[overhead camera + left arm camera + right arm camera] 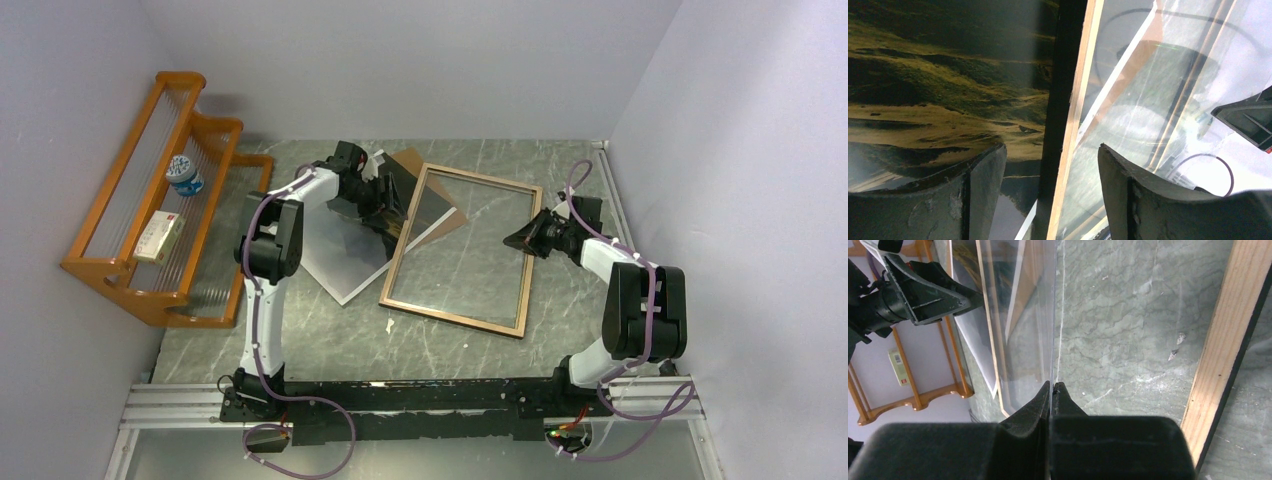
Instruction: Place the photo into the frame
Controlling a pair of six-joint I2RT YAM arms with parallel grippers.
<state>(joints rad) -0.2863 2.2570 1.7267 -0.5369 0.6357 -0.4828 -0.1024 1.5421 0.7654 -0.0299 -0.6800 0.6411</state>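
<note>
Beside the thin rectangular frame [452,318], a dark landscape print [938,100] is lying partly hidden; open left fingers [983,200] are straddling the frame's left rail, right fingers [1038,407] hovering shut inside.

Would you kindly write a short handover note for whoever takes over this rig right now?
Left gripper: open, jaws astride the frame's left rail, not closed on it.
Right gripper: shut, tips at the clear pane's edge; a grip is unclear.
Photo: face up on the table, its edge under that rail.
Done: nothing inserted. Left: put the photo into the frame.
</note>
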